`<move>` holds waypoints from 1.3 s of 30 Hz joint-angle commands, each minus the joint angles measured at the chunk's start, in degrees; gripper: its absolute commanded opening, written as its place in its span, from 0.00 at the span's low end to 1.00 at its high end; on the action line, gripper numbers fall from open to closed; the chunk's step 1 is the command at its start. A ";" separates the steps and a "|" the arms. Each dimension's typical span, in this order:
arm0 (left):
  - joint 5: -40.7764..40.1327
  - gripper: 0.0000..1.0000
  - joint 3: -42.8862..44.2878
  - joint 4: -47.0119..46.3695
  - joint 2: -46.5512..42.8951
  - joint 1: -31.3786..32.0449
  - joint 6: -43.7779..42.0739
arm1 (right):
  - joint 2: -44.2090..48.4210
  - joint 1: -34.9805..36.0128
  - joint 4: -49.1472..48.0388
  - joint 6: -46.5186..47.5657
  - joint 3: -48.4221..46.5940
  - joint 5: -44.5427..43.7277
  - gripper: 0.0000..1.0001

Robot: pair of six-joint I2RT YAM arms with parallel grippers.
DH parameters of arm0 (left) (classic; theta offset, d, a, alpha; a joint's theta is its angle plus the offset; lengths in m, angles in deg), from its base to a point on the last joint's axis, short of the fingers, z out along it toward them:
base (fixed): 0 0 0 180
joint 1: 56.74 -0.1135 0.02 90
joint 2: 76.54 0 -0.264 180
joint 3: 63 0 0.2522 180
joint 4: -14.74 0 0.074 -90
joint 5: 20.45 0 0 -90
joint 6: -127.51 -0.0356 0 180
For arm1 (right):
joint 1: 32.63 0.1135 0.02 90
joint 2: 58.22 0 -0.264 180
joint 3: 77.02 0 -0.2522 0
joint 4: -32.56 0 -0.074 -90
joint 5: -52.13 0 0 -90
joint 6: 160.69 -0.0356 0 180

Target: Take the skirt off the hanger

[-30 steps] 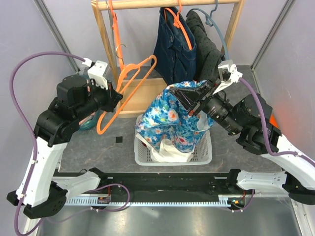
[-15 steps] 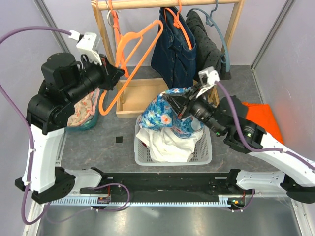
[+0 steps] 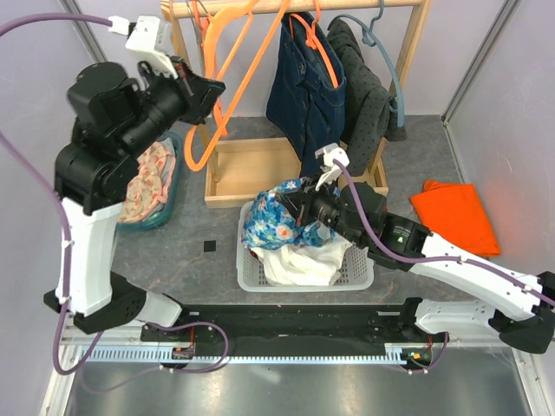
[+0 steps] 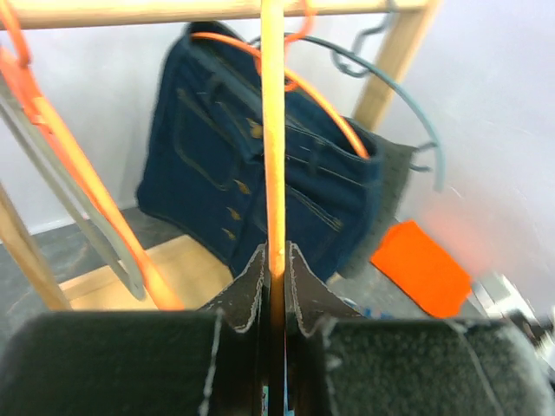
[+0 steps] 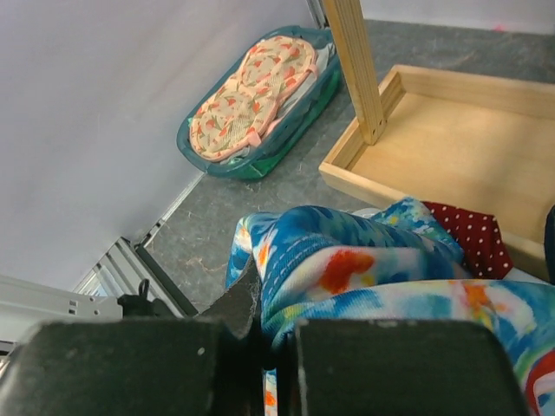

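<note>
The blue floral skirt [image 3: 276,214] is off the hanger and bunched over the white laundry basket [image 3: 357,276]. My right gripper [image 3: 299,206] is shut on its fabric; the right wrist view shows the cloth [image 5: 364,260] pinched between the fingers. My left gripper [image 3: 206,89] is shut on the bare orange hanger [image 3: 232,65] and holds it up by the wooden rail [image 3: 260,7]. In the left wrist view the hanger's bar [image 4: 272,139] runs straight up from between the closed jaws.
A denim garment [image 3: 303,82] on an orange hanger and a dark garment [image 3: 368,87] on a grey hanger hang from the rail. A wooden tray [image 3: 247,173] lies under the rack. A teal tub of cloths [image 3: 152,178] sits at left. An orange cloth [image 3: 455,217] lies at right.
My left gripper has lifted the orange hanger up to the rail. My right gripper has carried the skirt down and left, lowering it into the basket.
</note>
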 commanded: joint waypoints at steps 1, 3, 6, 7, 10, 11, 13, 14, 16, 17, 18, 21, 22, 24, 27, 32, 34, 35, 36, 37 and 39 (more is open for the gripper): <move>-8.99 0.02 -1.29 -3.01 4.37 0.23 -1.19 | -0.79 0.23 -4.90 -3.14 2.42 2.01 0.00; -11.10 0.02 -3.31 -3.27 4.64 0.23 -2.51 | -1.14 0.23 -5.17 -3.84 3.38 2.72 0.00; -11.03 0.02 -9.11 -4.06 2.10 0.23 -3.04 | -0.88 0.14 -5.52 -3.84 4.44 2.46 0.00; -10.76 0.02 -13.13 -5.55 0.87 0.23 -3.30 | -0.62 0.14 -5.52 -3.93 4.62 2.37 0.00; -9.79 0.02 -20.43 -8.27 -4.05 0.23 -3.74 | -0.61 0.23 -5.78 -3.49 4.88 2.28 0.00; -9.79 0.02 -21.68 -8.37 -5.02 0.23 -3.83 | -0.61 0.14 -5.87 -3.49 4.97 2.28 0.00; -9.62 0.02 -23.79 -8.46 -7.40 0.23 -3.92 | -0.87 0.14 -5.87 -3.49 4.97 2.72 0.00; -9.53 0.02 -24.33 -8.46 -8.27 0.23 -4.00 | -0.96 0.14 -6.22 -3.58 4.97 2.89 0.00; -9.44 0.02 -24.77 -8.29 -9.86 0.23 -4.18 | -1.23 0.14 -6.40 -3.49 4.97 3.25 0.00; -9.44 0.02 -24.68 -7.85 -10.21 0.23 -4.27 | -1.32 0.14 -6.57 -3.49 4.97 3.33 0.00; -9.70 0.02 -24.60 -7.67 -10.39 0.23 -4.27 | -1.40 0.14 -6.57 -3.49 4.97 3.34 0.00; -9.97 0.02 -24.77 -6.79 -11.53 0.23 -4.71 | -1.49 0.23 -6.84 -3.75 4.80 3.77 0.00; -9.88 0.02 -25.55 -6.53 -12.40 0.23 -4.79 | -1.49 0.14 -6.84 -3.67 4.80 3.78 0.00; -8.83 0.02 -26.70 -6.18 -13.64 0.32 -4.97 | -1.40 0.23 -6.84 -3.67 4.79 3.95 0.00; -6.81 0.02 -28.54 -5.48 -14.96 0.23 -5.23 | -1.75 0.14 -6.93 -3.67 4.53 4.13 0.00; -3.82 0.02 -31.44 -4.16 -16.36 0.23 -5.94 | -2.02 0.23 -6.84 -3.93 3.74 4.48 0.00; -3.99 0.02 -33.11 -3.89 -16.89 0.23 -6.11 | -1.67 0.14 -6.84 -3.76 3.74 4.22 0.00; -4.43 0.02 -33.47 -3.72 -17.07 0.23 -6.29 | -1.58 0.14 -6.75 -3.76 3.65 4.21 0.00; -4.87 0.02 -34.17 -3.54 -17.24 0.23 -6.46 | -1.32 0.23 -6.66 -3.76 3.57 4.13 0.00; -5.48 0.02 -34.44 -3.28 -17.16 0.23 -6.55 | -1.23 0.14 -6.49 -3.76 3.56 3.78 0.00; -7.06 0.02 -35.05 -2.84 -16.90 0.23 -6.64 | -0.88 0.23 -6.40 -3.67 3.30 3.51 0.00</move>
